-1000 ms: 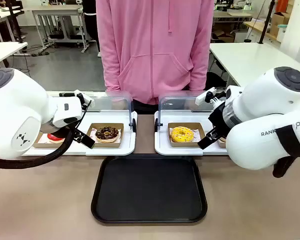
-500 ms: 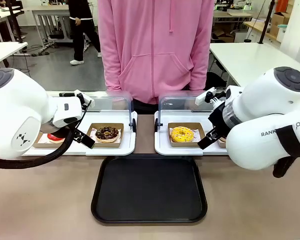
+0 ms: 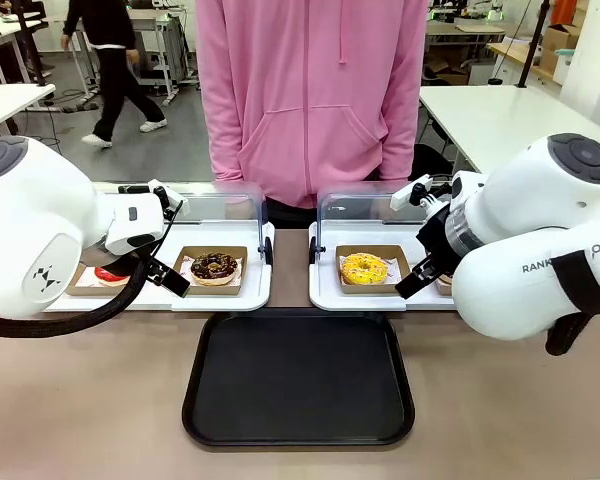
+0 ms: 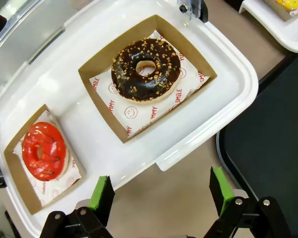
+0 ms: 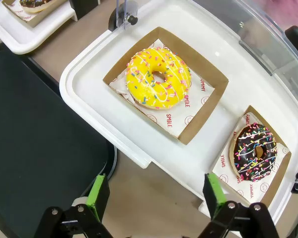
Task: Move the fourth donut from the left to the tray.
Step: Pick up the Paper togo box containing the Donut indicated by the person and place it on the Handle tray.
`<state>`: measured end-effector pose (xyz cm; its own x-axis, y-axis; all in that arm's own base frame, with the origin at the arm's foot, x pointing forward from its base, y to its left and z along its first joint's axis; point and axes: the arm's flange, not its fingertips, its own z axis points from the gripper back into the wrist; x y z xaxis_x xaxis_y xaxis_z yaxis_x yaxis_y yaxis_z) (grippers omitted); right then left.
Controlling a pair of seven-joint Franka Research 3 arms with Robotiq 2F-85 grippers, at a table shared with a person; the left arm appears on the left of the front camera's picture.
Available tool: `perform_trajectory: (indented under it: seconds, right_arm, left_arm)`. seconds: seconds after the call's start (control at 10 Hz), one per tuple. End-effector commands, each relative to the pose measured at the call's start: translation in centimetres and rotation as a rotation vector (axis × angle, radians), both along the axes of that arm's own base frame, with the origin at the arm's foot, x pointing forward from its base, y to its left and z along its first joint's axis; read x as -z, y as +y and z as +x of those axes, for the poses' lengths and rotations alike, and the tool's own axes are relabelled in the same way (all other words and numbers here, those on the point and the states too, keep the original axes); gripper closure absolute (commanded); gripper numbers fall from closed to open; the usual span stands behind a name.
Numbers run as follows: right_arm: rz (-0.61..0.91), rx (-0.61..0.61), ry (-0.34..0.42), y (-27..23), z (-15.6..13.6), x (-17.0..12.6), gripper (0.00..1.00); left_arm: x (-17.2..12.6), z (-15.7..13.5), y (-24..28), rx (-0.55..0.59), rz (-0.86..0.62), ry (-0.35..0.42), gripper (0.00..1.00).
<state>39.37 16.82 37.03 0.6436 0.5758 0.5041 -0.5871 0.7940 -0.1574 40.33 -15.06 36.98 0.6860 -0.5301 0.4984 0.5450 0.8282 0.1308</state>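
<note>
Right wrist view: right claw [image 5: 155, 193] spread wide apart, gripping nothing, touching nothing, above the near edge of a white tray [image 5: 198, 161]. Chocolate donut with sprinkles [image 5: 257, 152] at the corner of that white tray, well apart from the black tray [image 5: 35, 129]. Left claw [image 4: 161, 188] equally wide, also empty.

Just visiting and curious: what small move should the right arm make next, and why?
Probably the right gripper should shift sideways over the dark chocolate-glazed ring donut with coloured sprinkles in its brown cardboard holder. The gripper is open and empty, and that donut lies off to one side of it, not beneath it.
</note>
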Motion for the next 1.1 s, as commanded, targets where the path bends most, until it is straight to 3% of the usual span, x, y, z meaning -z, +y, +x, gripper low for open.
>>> perform_trajectory:
  seconds: [0.0, 0.3, 0.5, 0.7, 1.0]
  right_arm:
    - [0.011, 0.0, -0.026, -1.0, 0.7, -3.6, 0.0]
    - [0.099, -0.044, -0.027, -6.9, 1.5, -12.4, 0.0]
    - [0.236, -0.121, -0.033, -14.6, 0.8, -16.3, 0.0]
    - [0.34, -0.192, -0.079, -21.9, -0.1, -17.7, 0.0]
    - [0.514, -0.308, -0.169, -31.6, -2.4, -16.4, 0.0]
  left_arm:
    - [-3.3, 0.7, 1.2, 0.021, -0.059, -0.02, 0.0]
    - [-11.3, 3.3, 7.5, 0.154, -0.188, 0.031, 0.0]
    - [-13.9, 4.9, 14.6, 0.303, -0.293, 0.089, 0.0]
    - [-14.2, 5.3, 20.6, 0.428, -0.402, 0.073, 0.0]
    - [-13.0, 4.4, 28.4, 0.579, -0.542, -0.011, 0.0]
